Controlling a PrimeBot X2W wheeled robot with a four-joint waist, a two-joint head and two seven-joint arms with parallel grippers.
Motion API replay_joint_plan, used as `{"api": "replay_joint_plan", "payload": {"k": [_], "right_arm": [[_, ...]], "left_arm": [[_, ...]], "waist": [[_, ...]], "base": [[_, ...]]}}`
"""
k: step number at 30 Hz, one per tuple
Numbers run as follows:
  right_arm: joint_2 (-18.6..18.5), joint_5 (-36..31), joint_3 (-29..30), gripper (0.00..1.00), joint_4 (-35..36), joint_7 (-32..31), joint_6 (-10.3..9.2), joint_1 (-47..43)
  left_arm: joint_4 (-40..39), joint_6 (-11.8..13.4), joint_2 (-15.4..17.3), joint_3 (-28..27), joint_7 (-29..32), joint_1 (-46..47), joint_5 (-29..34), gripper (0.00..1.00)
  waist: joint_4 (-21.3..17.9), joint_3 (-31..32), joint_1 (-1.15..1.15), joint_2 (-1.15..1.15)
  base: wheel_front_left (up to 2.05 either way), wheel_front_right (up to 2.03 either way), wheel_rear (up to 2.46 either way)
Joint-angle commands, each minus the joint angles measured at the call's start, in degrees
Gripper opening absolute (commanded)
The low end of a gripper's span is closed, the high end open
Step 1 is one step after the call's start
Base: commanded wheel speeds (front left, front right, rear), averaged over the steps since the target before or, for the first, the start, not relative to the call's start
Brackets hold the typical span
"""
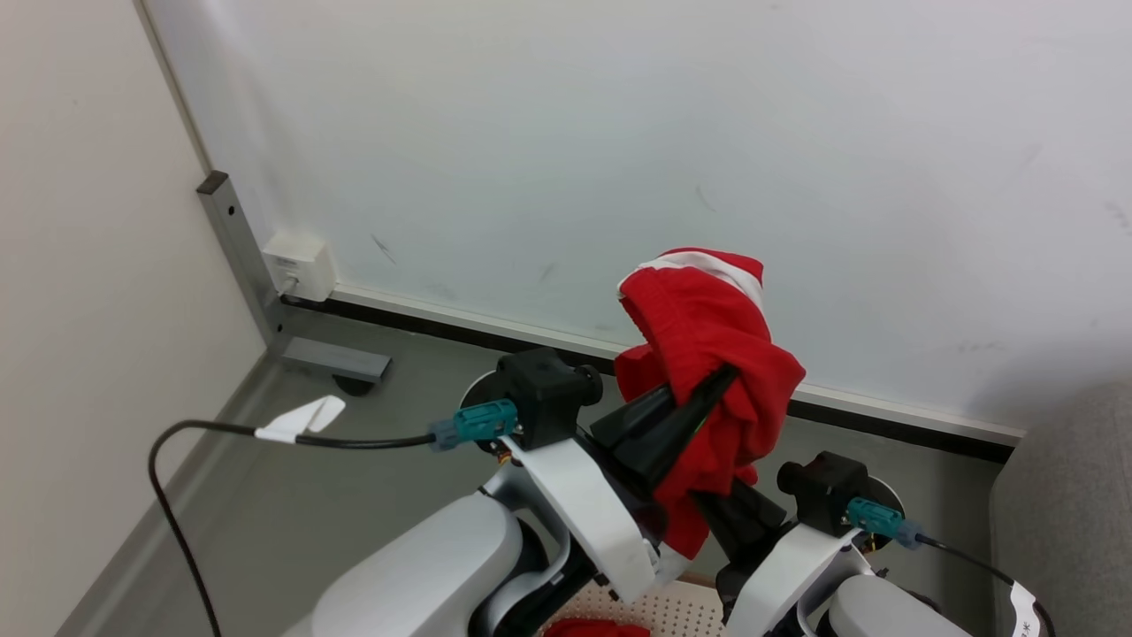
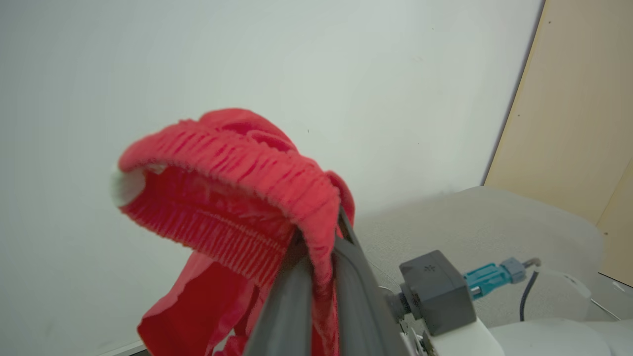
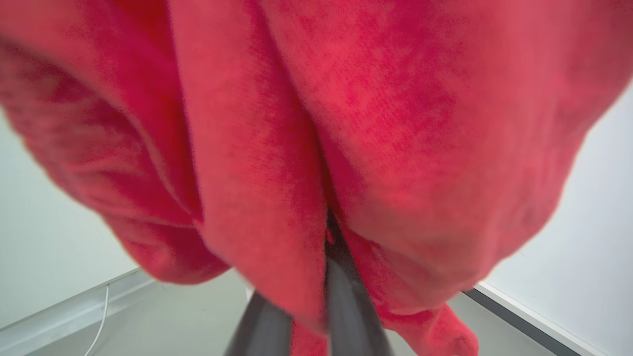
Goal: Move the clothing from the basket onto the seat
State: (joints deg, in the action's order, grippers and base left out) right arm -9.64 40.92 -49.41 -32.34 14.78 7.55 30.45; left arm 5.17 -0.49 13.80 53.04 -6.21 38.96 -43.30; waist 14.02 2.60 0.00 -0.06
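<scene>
My left gripper (image 1: 721,380) was closed tight on the clothing (image 1: 707,354), a bright red piece with white trim and a gathered waistband. It was pinched between my two dark fingers (image 2: 292,306) and lifted high in front of the pale wall (image 1: 619,133). The cloth draped over the fingertips and hung down both sides of them, well above the grey floor (image 1: 354,495).

My right gripper (image 3: 316,257) sat just below, pushed up into the hanging folds. A fold ran down between its fingers, which stood close to each other. Their tips were buried in red, so I could not tell whether they gripped it.

Low in the head view the basket (image 1: 672,610), cream and perforated, showed a strip of its wall. A bit of red cloth (image 1: 592,629) lay just beside it; I could not tell if it was inside. The seat (image 1: 1061,513), light grey fabric, stood at the floor's right edge against the wall, well apart from the lifted clothing.
</scene>
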Motion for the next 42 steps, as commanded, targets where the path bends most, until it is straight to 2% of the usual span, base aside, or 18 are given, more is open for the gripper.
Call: {"api": "replay_joint_plan", "payload": {"k": [1,8,13,18,21,22,23,24,25,26,27,42], "right_arm": [[-0.2,-0.5,0.7,0.00,0.5,0.4,-0.12,-0.1],[-1.0,-1.5,4.1,0.00,3.1,0.4,-0.12,-2.4],[-1.8,-3.2,10.5,0.00,6.2,0.4,-0.12,-5.7],[-1.9,-6.1,17.8,0.00,9.5,0.4,-0.12,-8.6],[-1.9,-7.7,20.1,0.00,11.1,0.4,-0.12,-9.4],[-1.9,-8.1,20.8,0.00,11.5,0.4,-0.12,-9.6],[-2.0,-8.5,21.3,0.00,12.0,0.4,-0.12,-9.5],[-2.2,-8.8,22.0,0.00,12.5,0.4,-0.12,-9.5],[-2.2,-8.8,22.0,0.00,12.5,0.4,-0.12,-9.5],[-2.4,-9.1,22.7,0.00,13.0,0.4,-0.12,-9.5],[-2.5,-9.5,23.2,0.00,13.5,0.4,-0.12,-9.6],[-5.7,-14.0,31.1,0.00,19.2,0.4,-0.12,-11.8]], "left_arm": [[0.2,0.2,0.4,-0.2,-0.6,-0.1,-0.2,0.00],[2.6,0.5,1.7,-1.5,-1.3,-0.9,-1.1,0.00],[3.8,0.5,2.8,-1.8,-1.9,-1.7,-1.5,0.00],[3.4,-0.1,2.8,-0.4,-1.4,-2.9,-1.4,0.00],[3.4,0.0,2.6,0.5,-1.4,-3.8,-1.3,0.00],[3.4,0.1,2.5,0.6,-1.4,-4.1,-1.3,0.09],[3.4,0.3,2.6,0.7,-1.5,-4.3,-1.3,0.34],[3.5,0.3,2.6,0.9,-1.5,-4.5,-1.3,0.49],[3.5,0.3,2.6,0.9,-1.5,-4.5,-1.3,0.49],[3.5,0.2,2.6,1.2,-1.5,-4.8,-1.3,0.78],[3.4,0.1,2.5,1.3,-1.7,-5.0,-1.2,1.00],[2.8,0.5,3.7,2.8,-3.6,-5.7,1.3,1.00]], "waist": [[0.1,0.0,0.00,0.00],[-0.6,0.2,0.00,0.00],[-1.4,0.0,0.00,0.00],[-2.7,-0.2,0.00,0.00],[-4.0,-0.1,0.00,0.00],[-4.6,-0.2,0.00,0.00],[-5.3,-0.3,0.00,0.00],[-5.9,-0.4,0.00,0.00],[-5.9,-0.4,0.00,0.00],[-6.6,-0.5,0.00,0.00],[-7.4,-0.5,0.00,0.00],[-21.7,-3.3,0.00,0.00]], "base": [[0.00,0.00,0.00],[0.00,0.00,0.00],[0.00,0.00,0.00],[0.00,0.00,0.00],[0.00,0.00,0.00],[0.00,0.00,0.00],[0.00,0.00,0.00],[0.00,0.00,0.00],[0.00,0.00,0.00],[0.00,0.00,0.00],[0.00,0.00,0.00],[0.00,0.00,0.00]]}}
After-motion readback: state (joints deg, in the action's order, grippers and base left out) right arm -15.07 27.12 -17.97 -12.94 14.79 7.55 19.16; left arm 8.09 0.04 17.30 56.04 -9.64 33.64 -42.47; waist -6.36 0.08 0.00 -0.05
